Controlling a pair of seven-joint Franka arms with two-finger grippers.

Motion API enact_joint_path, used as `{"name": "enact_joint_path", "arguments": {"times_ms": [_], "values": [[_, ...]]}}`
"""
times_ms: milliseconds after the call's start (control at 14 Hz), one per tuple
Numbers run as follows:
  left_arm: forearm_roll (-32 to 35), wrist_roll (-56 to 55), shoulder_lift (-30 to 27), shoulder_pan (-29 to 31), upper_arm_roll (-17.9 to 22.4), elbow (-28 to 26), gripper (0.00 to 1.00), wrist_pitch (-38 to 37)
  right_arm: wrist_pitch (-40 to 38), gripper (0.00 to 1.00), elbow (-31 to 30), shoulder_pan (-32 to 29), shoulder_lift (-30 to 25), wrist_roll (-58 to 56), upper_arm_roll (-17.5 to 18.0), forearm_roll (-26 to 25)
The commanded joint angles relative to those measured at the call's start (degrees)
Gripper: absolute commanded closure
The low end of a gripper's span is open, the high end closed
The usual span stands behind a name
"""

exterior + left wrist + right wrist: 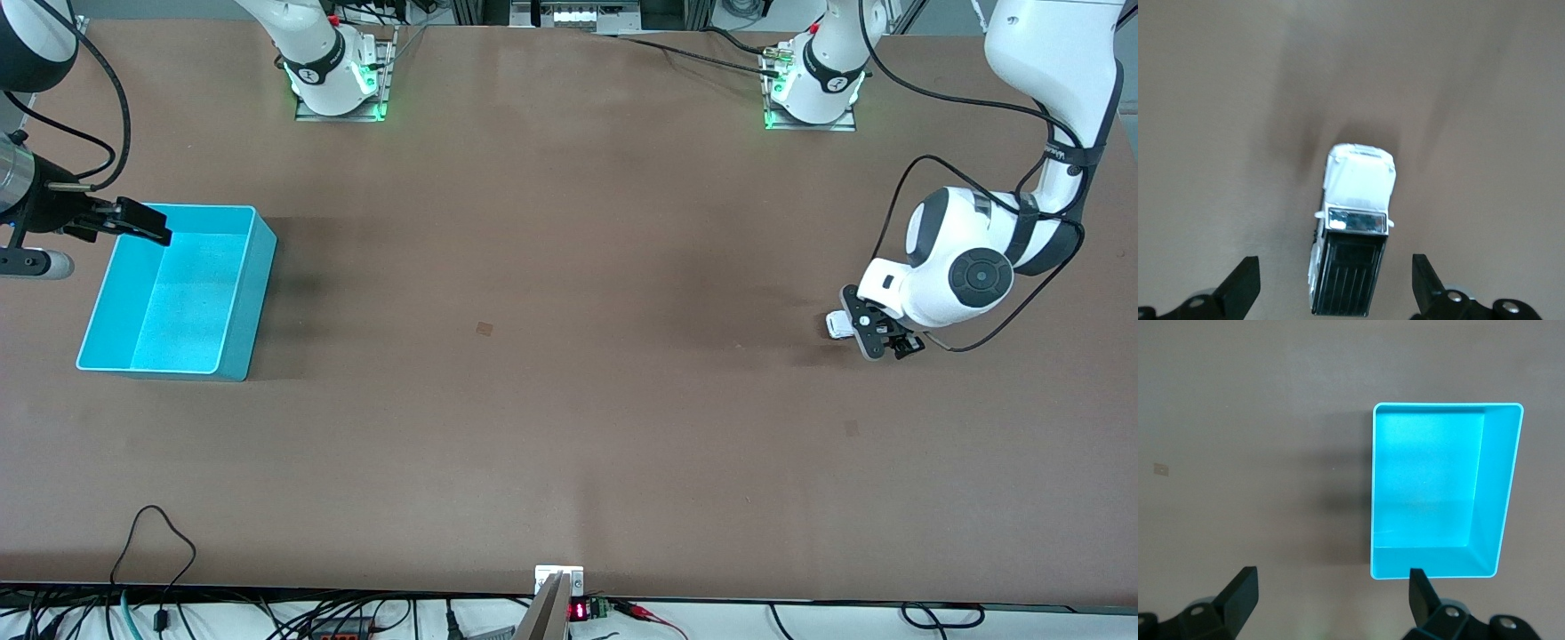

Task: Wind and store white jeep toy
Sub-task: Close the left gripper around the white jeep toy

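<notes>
White jeep toy (1351,233) lies below left gripper's (1335,287) wide-open fingers (1241,287), untouched; right gripper (1331,600) waits spread, holding nothing.

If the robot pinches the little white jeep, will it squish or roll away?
Probably no squishing: the white jeep toy looks like a hard, boxy shell. It is tiny, so likely light. On wheels on the flat table, a nudge might roll it. The left gripper is open above it.
</notes>
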Motion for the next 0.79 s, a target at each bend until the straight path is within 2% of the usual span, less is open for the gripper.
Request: {"name": "enact_joint_path", "arguments": {"times_ms": [0,430,716], "values": [[0.93,4.05,0.15,1.67,-1.87,-1.67,0.00,1.26,1.00,0.00,-1.02,-0.10,-0.56,-0.43,0.02,1.76],[0.67,11.87,0.77,2.55,-2.32,-3.26,0.00,6.62,1.08,0.00,-1.02,-0.01,-0.47,-0.43,0.02,1.85],[0.67,15.57,0.77,3.69,-2.32,-3.26,0.00,6.98,1.09,0.00,-1.02,-0.01,-0.47,-0.43,0.02,1.85]]}}
